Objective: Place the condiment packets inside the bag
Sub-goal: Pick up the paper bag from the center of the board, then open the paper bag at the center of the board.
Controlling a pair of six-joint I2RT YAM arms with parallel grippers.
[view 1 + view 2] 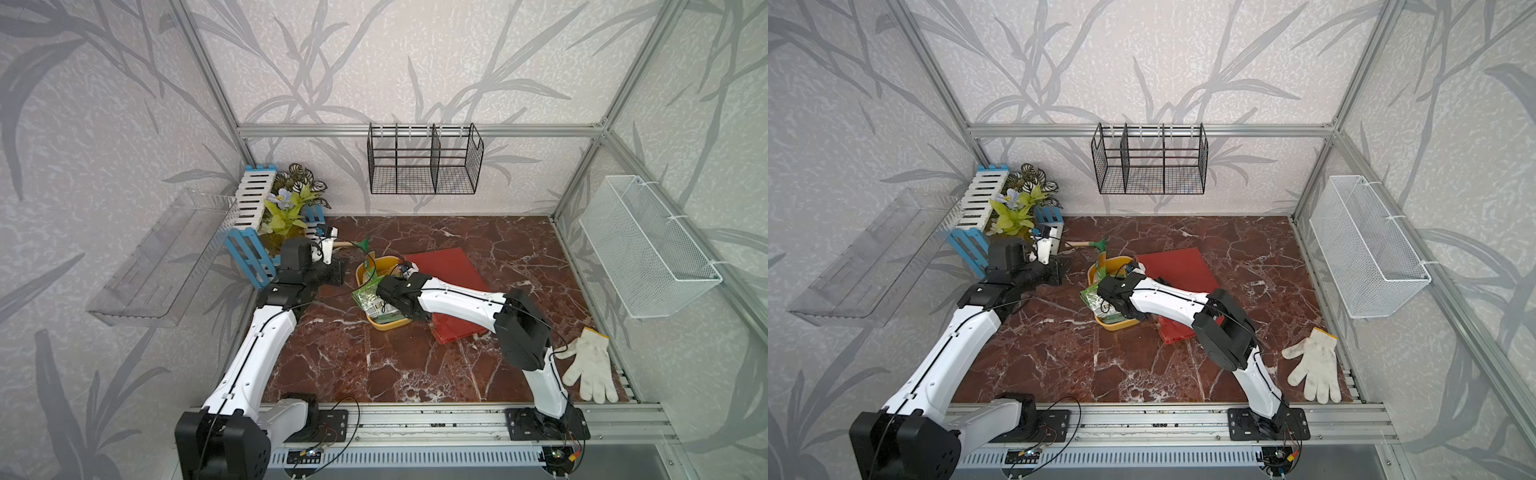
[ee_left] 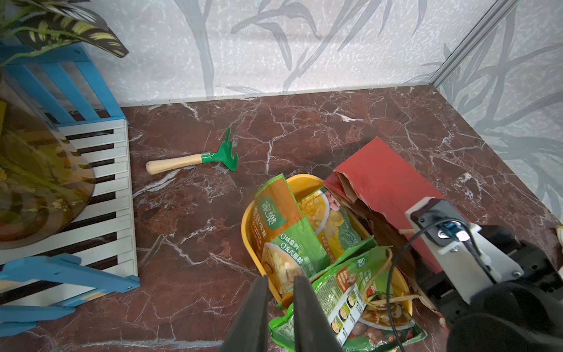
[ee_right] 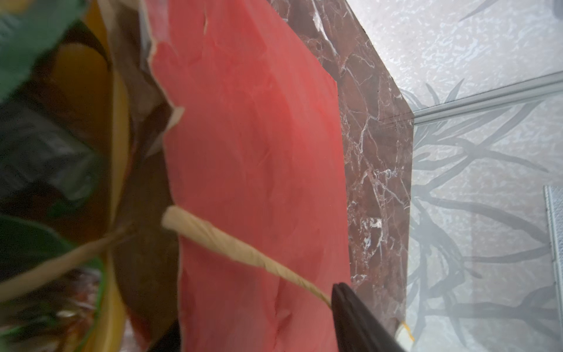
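Right tool (image 3: 253,307) stands spread at the mouth of the bag (image 1: 451,270). One dark finger (image 3: 359,317) sits at the end of a tan cord handle (image 3: 231,243), while its partner shows only as a dark corner past the red top panel, so panel and cord lie between the two. Whether either is touched I cannot tell.

Left tool (image 2: 281,279) is almost pressed together, with a narrow slit between its fingers and nothing in it. It hangs by the side of the yellow tray (image 2: 246,222) that faces away from the bag.

Condiment packets (image 2: 285,225), mostly green, are heaped in that tray. One stands up against the rim and another spills over the edge. The bag lies flat on the table (image 1: 415,374), its ragged, brown-lined mouth right against the tray.

Farther out, a small green rake (image 2: 189,160) with a wooden handle lies near the blue and white crate (image 1: 253,216) of plants. A white glove (image 1: 590,365) lies beside the right arm's base
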